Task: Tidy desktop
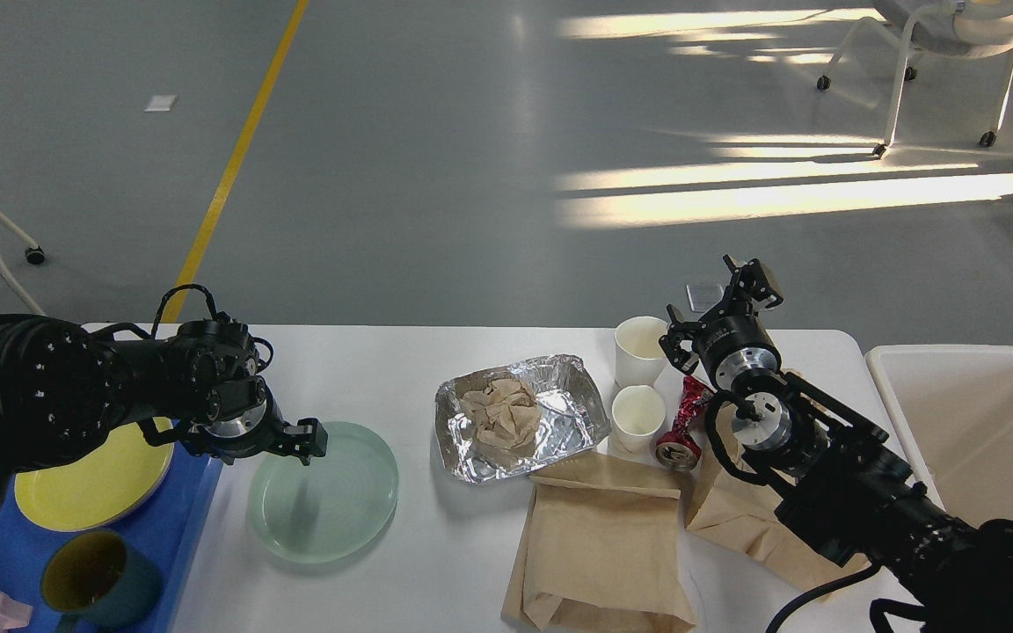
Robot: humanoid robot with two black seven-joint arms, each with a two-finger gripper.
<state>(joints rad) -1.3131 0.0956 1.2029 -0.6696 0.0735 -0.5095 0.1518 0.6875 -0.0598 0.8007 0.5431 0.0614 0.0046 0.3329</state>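
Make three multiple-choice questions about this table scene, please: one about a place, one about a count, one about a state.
1. Where is the round yellow plate?
A. on the blue plastic tray
B. in the cream-white plastic bin
C. on the brown paper bag

2. How many white paper cups stand on the white table top?
A. one
B. two
C. four

3. What is in the crumpled silver foil tray?
A. a crushed red can
B. nothing
C. crumpled brown paper

Answers:
1 A, the plate lies on blue.
2 B, two cups stand near the right tool.
3 C, the brown wad fills its middle.
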